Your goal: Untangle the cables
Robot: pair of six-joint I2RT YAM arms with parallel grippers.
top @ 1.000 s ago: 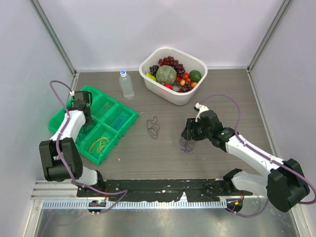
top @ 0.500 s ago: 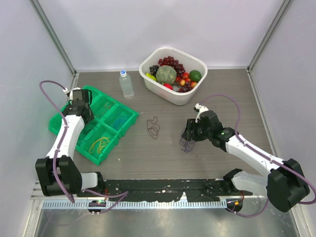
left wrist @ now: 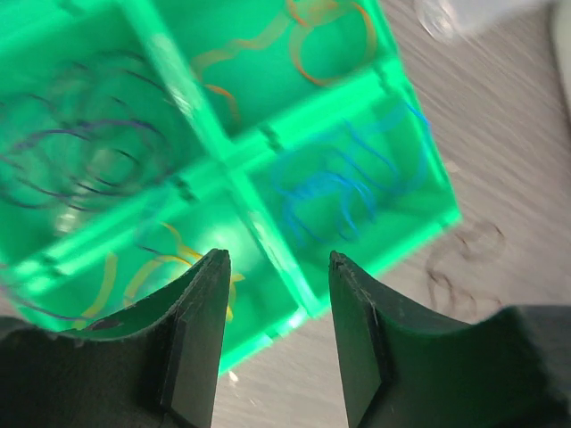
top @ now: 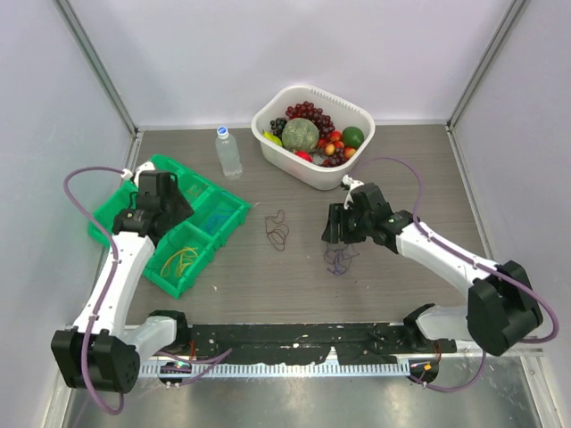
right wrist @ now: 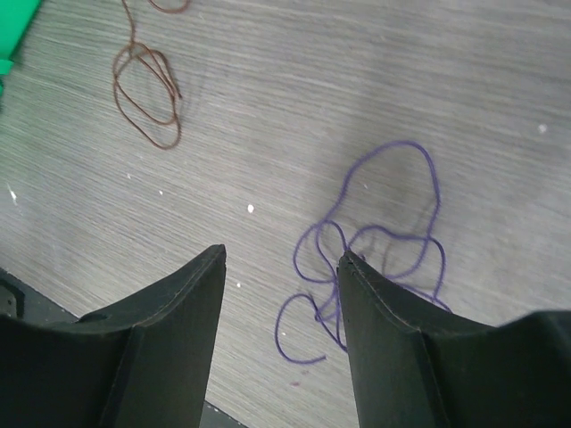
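- Underneath, below both pairs of fingers: the wood-grain table (top: pixel 241 285).
- Directly under the fingers (left wrist: pixel 192 348) of the left gripper (left wrist: pixel 277 267): the green tray (top: pixel 239 212), split by ridges into compartments.
- Far beyond the fingertips of the right gripper (right wrist: pixel 281 259), at the back of the table: the white basin (top: pixel 314 171), heaped with fruit.
- On the left gripper: fingers spread apart, gripping nothing, with the tray's edge and bare table showing in the gap.
- On the right gripper: fingers likewise spread wide, closing on nothing, with part of the purple cable in the gap.
- Well away from both pairs of fingers, between tray and basin: the water bottle (top: pixel 228 153), standing upright.
- Just ahead of the right fingertips, flat on the table: the purple cable (right wrist: pixel 332 234). Lies in loose loops and runs partly out of sight behind one finger.
- Farther out past the other right finger, well apart from the purple one: the brown cable (top: pixel 277 230). Lies on the table between the two grippers.
- Just beyond one left fingertip, in its own tray compartment: the blue cable (left wrist: pixel 330 196).
- Beside the other left fingertip, partly hidden by it, in the neighbouring compartment: the yellow cable (left wrist: pixel 107 278).
- Farther out from that same finger, blurred: the purple coil (left wrist: pixel 80 156) in a third compartment.
- Farthest from the left fingers, in the last compartment: the orange loops (left wrist: pixel 330 40).
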